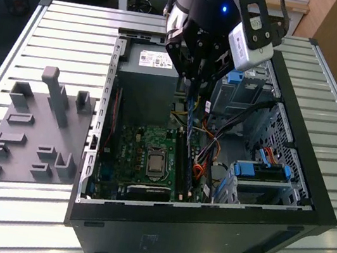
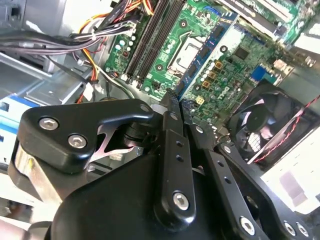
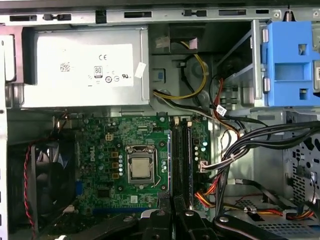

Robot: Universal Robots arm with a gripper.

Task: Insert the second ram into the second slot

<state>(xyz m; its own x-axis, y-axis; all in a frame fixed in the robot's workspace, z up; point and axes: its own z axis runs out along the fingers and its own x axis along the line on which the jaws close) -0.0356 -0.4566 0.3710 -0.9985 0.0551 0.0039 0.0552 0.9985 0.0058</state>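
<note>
Exterior view showed me poised over the open computer case (image 1: 201, 241), which sat on the slatted metal worktop (image 1: 62, 26). My jaws were closed on the second ram (image 1: 191, 109), pinching its upper end so that the thin blue stick hung upright and edge-on above the memory slots (image 1: 182, 161). Whether its lower edge touched a slot, I could not tell. Those slots ran at three o'clock from the processor socket (image 1: 154, 161) on the green motherboard (image 1: 132, 153). The grey power supply (image 1: 147, 78) lay at twelve o'clock from that board, and the blue drive-bay clips (image 1: 261, 170) sat near four o'clock from the slots. A grey fixture tray (image 1: 32, 137) rested on the worktop at nine o'clock from the case, well apart from me. In the second wrist view the second ram (image 2: 210, 50) ran out from between my black fingers (image 2: 170, 145), its dark chips showing against the motherboard (image 2: 200, 20), with the case fan (image 2: 260, 125) close by. In the first wrist view the memory slots (image 3: 181, 150) lay between the processor socket (image 3: 140, 167) and a bundle of cables (image 3: 235, 155).
</note>
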